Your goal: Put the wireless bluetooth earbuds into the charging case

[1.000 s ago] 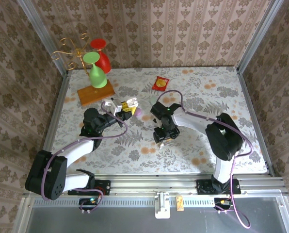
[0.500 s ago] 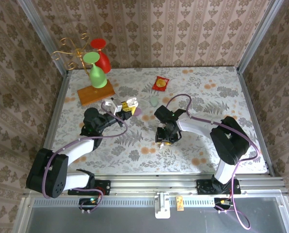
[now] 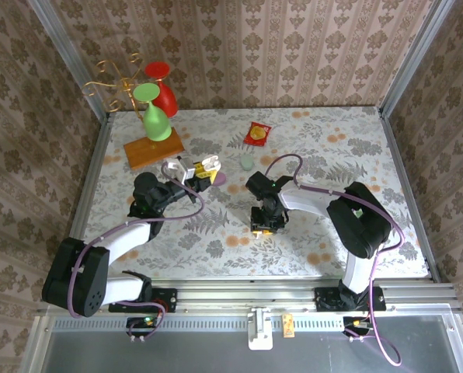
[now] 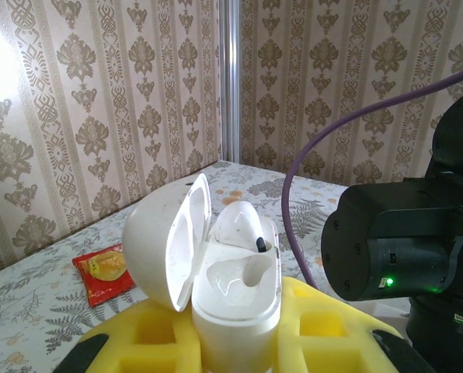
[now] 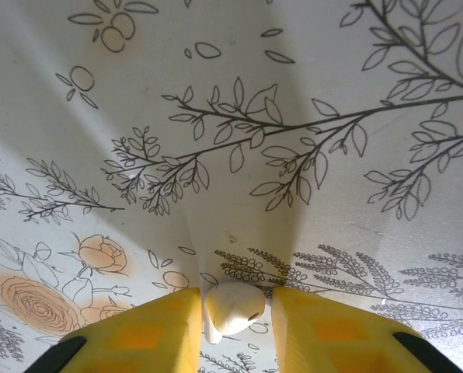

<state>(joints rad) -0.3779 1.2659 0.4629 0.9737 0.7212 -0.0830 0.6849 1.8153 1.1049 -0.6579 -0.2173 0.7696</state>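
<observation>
My left gripper (image 3: 203,172) is shut on a white egg-shaped charging case (image 4: 235,295), held upright between the yellow pads (image 4: 138,342). Its lid (image 4: 165,241) is swung open to the left. One whitish earbud (image 4: 239,224) sits in the far slot, and the near slot (image 4: 251,273) is bare. My right gripper (image 3: 267,221) points down at the table. In the right wrist view a whitish earbud (image 5: 233,308) lies pinched between its yellow fingers (image 5: 150,330), the stem down on the left side.
A red-and-yellow packet (image 3: 257,133) lies at the back of the table. A small pale green item (image 3: 248,163) and a lilac one (image 3: 219,179) rest between the arms. Red and green glasses hang on a gold stand (image 3: 152,116) at the back left. The right arm's black body (image 4: 402,241) is close beside the case.
The right gripper slid a little toward the near edge and settled over the earbud, uncovering the pale green item. The left arm and case stayed put.
</observation>
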